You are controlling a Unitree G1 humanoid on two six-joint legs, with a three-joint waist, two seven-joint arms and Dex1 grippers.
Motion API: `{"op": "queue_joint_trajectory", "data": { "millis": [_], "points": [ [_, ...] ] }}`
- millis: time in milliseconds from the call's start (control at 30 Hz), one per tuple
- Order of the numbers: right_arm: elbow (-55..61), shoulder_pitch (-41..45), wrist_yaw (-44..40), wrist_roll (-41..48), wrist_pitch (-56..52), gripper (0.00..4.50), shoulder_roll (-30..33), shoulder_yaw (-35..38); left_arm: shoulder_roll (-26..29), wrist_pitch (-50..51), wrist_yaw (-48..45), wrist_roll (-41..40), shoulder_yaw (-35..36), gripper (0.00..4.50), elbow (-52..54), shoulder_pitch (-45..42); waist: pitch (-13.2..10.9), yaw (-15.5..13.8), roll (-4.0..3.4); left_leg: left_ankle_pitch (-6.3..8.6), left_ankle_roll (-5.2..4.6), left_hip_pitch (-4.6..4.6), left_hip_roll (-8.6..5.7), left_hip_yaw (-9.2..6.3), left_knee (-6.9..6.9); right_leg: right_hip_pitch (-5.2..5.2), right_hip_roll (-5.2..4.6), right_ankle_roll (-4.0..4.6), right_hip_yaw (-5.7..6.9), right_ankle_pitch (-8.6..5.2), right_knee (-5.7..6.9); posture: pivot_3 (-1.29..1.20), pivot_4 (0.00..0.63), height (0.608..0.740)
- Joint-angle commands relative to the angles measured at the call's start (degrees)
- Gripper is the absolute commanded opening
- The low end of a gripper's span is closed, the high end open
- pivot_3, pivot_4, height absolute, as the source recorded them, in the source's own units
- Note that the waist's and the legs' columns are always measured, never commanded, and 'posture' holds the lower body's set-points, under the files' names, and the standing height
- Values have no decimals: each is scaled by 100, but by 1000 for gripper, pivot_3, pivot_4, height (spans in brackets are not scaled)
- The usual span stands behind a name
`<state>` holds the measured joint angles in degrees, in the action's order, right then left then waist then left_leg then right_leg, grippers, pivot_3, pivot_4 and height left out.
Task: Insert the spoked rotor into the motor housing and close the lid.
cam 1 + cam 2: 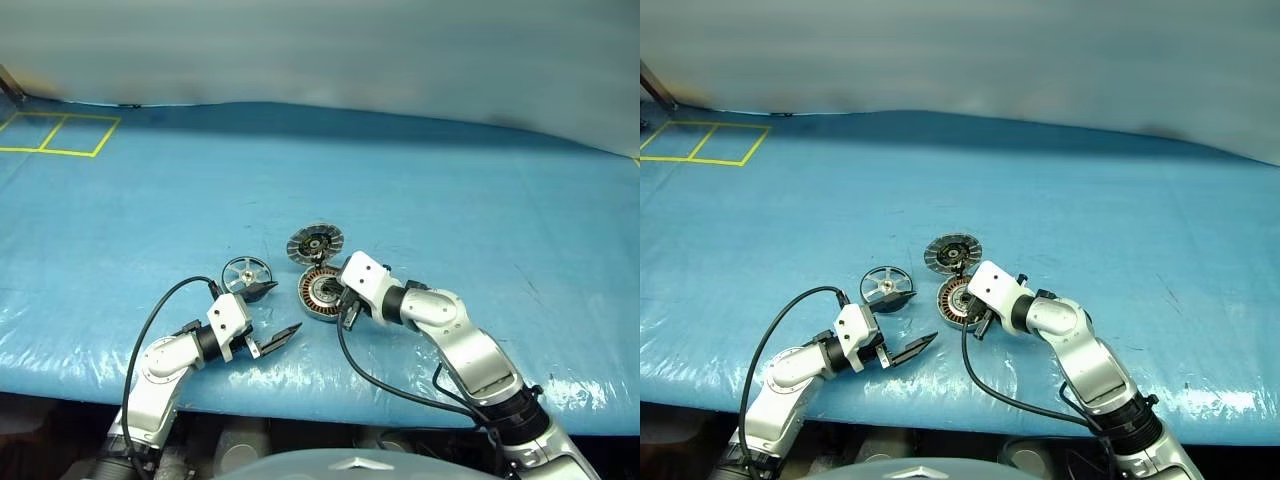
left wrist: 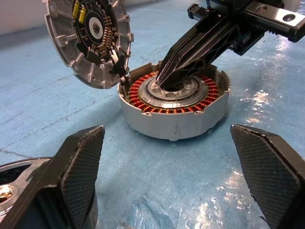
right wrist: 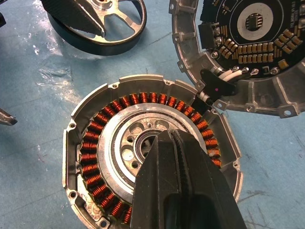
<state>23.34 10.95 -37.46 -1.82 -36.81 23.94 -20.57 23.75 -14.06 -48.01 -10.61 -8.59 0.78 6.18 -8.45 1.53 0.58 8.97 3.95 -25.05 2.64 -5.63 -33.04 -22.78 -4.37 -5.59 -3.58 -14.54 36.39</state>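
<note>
The motor housing lies on the blue sheet with its copper windings showing. Its lid stands tilted open at the far rim, dark inner face showing. My right gripper is shut with nothing in it, its tips resting at the pale hub in the housing's centre. The spoked rotor lies flat to the left of the housing. My left gripper is open and level, near the rotor. One of its fingers reaches over the rotor's rim, and the housing sits beyond the wide gap between its pads.
A blue plastic sheet covers the table, whose front edge runs close to both arms. Yellow tape squares mark the far left corner. Black cables loop from each wrist.
</note>
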Motion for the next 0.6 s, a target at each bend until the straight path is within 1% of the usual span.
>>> {"op": "queue_joint_trajectory", "data": {
  "millis": [33,167,333,467,600],
  "points": [
    [396,126,45,142,-43,51,-20,174,-14,-51,-3,-39,-25,4500,69,2,-13,1,2,0,0,0,0,0,-2,0,0,-1,0,0,0,0,150,740],
    [593,134,42,355,-94,51,-71,300,87,180,-72,-197,42,4500,281,61,-29,2,6,0,0,1,0,0,-10,2,0,-3,0,0,0,0,150,740],
    [654,-41,-52,774,71,51,-96,516,386,905,-35,-470,278,4500,787,-36,-41,1,14,0,0,2,0,0,-14,2,0,-3,-1,0,7,0,150,740],
    [474,-368,-254,1125,461,51,-46,726,815,1680,-52,-834,631,4500,1353,-434,-49,-10,18,0,0,1,0,-1,-14,2,0,-2,-1,-1,17,0,150,740],
    [169,-544,-214,1085,686,51,30,734,1157,2286,-176,-1179,872,4500,1681,-883,-53,24,14,0,0,7,0,0,-26,6,1,-2,-2,-1,28,0,150,740]
  ]
}}
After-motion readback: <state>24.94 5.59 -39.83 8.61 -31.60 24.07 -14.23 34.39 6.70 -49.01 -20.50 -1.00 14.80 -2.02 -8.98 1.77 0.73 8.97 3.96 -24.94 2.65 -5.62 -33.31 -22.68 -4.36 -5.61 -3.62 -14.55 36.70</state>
